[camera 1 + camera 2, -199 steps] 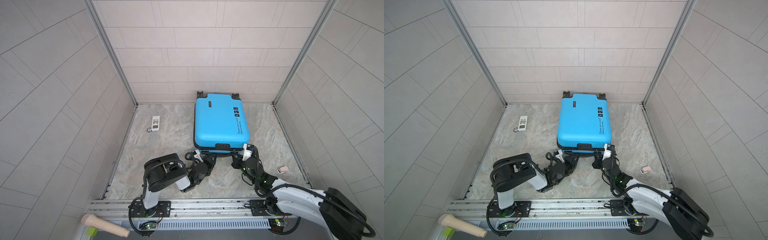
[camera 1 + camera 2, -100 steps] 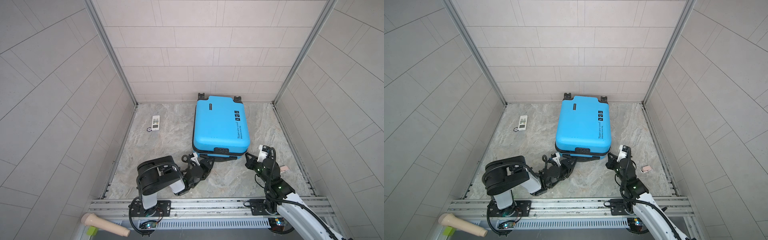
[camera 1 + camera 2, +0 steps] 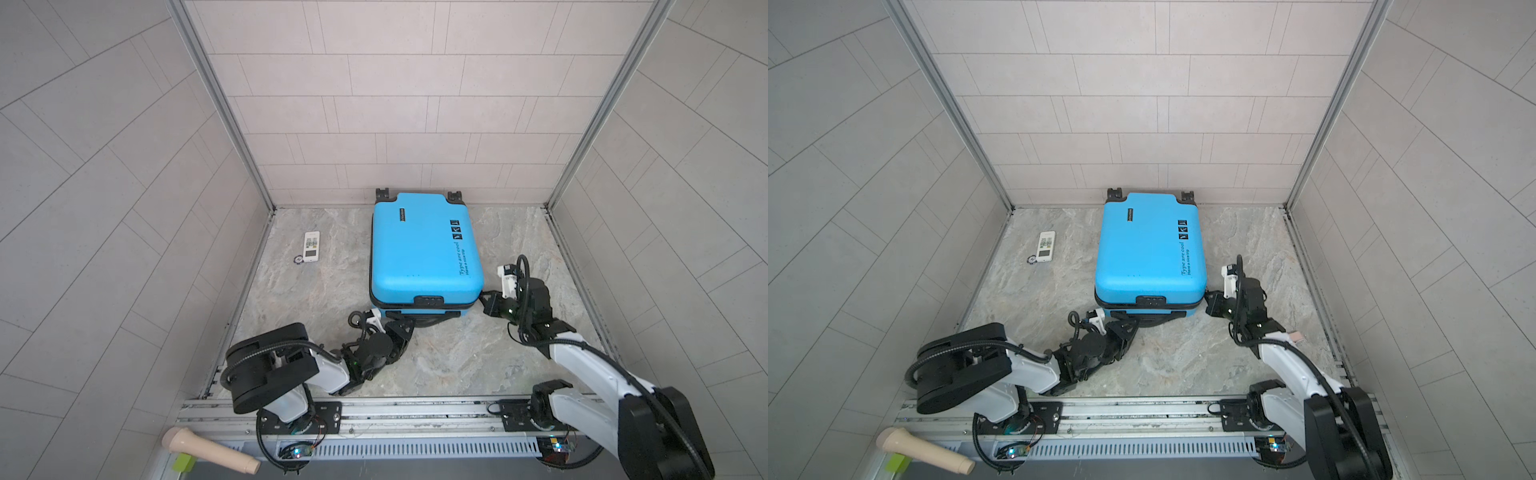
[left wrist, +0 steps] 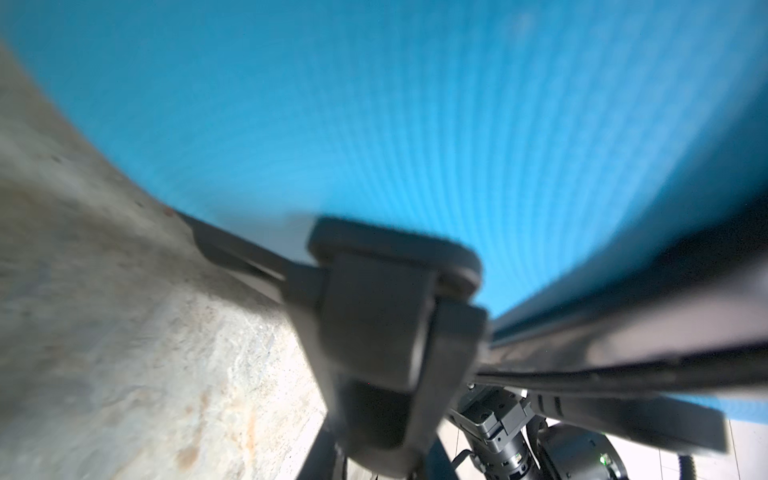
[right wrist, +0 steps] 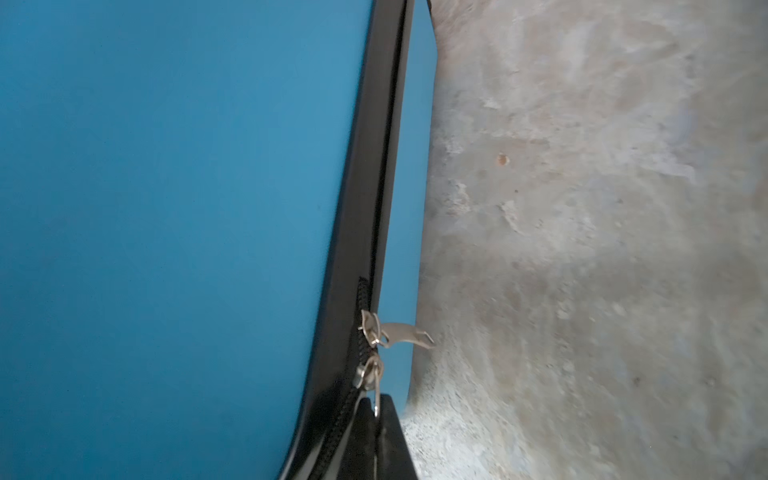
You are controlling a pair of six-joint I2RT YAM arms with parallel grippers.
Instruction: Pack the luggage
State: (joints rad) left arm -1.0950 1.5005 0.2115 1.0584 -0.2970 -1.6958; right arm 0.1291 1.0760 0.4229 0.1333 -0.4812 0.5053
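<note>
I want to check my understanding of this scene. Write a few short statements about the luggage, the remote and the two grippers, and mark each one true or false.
1. The luggage lies flat, with its wheels toward the back wall. True.
2. The remote lies on top of the luggage. False: it lies on the floor, left of the luggage and apart from it.
3. The right gripper has its jaws wide open. False: they are shut on a zipper pull.
4. The left gripper is at the near edge of the luggage. True.
</note>
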